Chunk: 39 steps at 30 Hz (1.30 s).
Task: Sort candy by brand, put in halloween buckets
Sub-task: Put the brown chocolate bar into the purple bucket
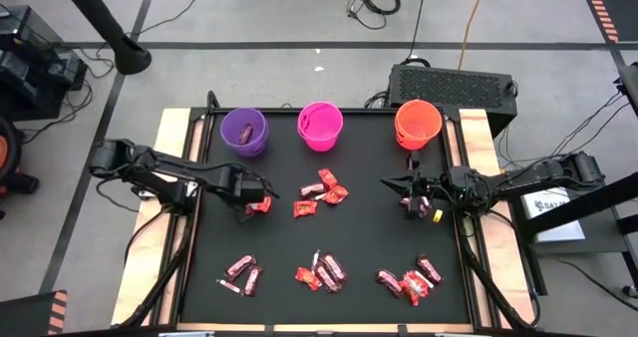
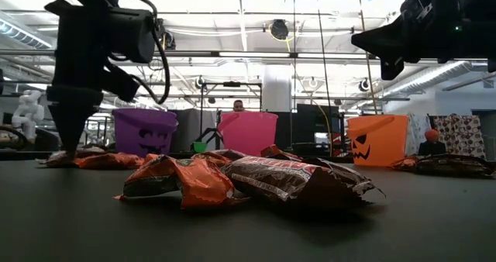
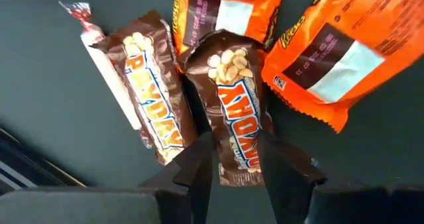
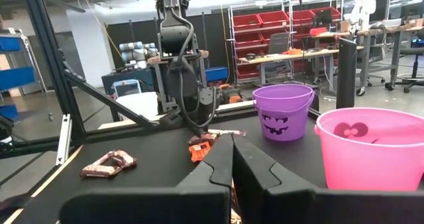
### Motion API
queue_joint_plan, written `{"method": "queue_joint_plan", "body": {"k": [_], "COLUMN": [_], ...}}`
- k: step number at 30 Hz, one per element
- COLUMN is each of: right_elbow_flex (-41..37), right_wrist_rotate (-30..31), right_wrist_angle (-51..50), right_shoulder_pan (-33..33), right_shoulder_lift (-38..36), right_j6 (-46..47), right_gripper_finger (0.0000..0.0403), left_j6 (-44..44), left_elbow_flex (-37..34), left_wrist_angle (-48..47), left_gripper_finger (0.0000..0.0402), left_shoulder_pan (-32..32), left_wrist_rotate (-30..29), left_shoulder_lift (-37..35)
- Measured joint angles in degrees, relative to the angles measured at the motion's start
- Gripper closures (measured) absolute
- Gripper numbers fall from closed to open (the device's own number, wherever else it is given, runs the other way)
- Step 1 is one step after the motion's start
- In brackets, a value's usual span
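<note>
Black matte table [image 1: 269, 247] carries scattered crinkly candy [image 1: 319, 274]; three round plastic buckets [image 1: 320, 125] line the frame's top. Left gripper [image 3: 233, 159] at centre-left clamps a glossy brown PayDay bar [image 3: 236, 118] (beside orange wrappers); right gripper [image 1: 408, 201], centre-right, hangs closed, empty.

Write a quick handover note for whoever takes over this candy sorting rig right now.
Left gripper: down on the mat's left side, closed around a PayDay bar, not lifted.
Right gripper: shut, empty, raised over the mat's right side.
Purple bucket, pink bucket and orange bucket stand along the far edge.
Done: can't tell what is already in the buckets.
Left: candy piles across the mat remain unsorted.
</note>
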Motion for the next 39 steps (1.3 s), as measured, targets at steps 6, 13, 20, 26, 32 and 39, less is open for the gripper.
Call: {"method": "queue_joint_plan", "body": {"k": [6,13,20,26,32,39], "right_elbow_flex": [0.0,0.0,0.0,0.0,0.0,0.0], "right_wrist_rotate": [0.0,0.0,0.0,0.0,0.1,0.2], "right_wrist_angle": [0.0,0.0,0.0,0.0,0.0,0.0], "right_shoulder_pan": [0.0,0.0,0.0,0.0,0.0,0.0], "right_shoulder_lift": [0.0,0.0,0.0,0.0,0.0,0.0], "right_j6": [0.0,0.0,0.0,0.0,0.0,0.0], "right_gripper_finger": [0.0403,0.0403,0.0403,0.0403,0.0403,0.0403], "left_j6": [1.5,3.1,3.1,4.3,6.1,7.3], "left_elbow_flex": [0.0,0.0,0.1,2.1,6.4,13.0], "left_wrist_angle": [0.0,0.0,-0.2,-1.8,-1.7,-2.2], "left_gripper_finger": [0.0274,0.0284,0.0347,0.0370,0.0372,0.0373], "left_shoulder_pan": [0.0,0.0,0.0,0.0,0.1,3.3], "left_wrist_rotate": [1.8,3.3,3.8,2.4,-3.4,-21.4], "left_shoulder_lift": [2.7,3.9,3.9,2.8,-2.0,-7.0]}}
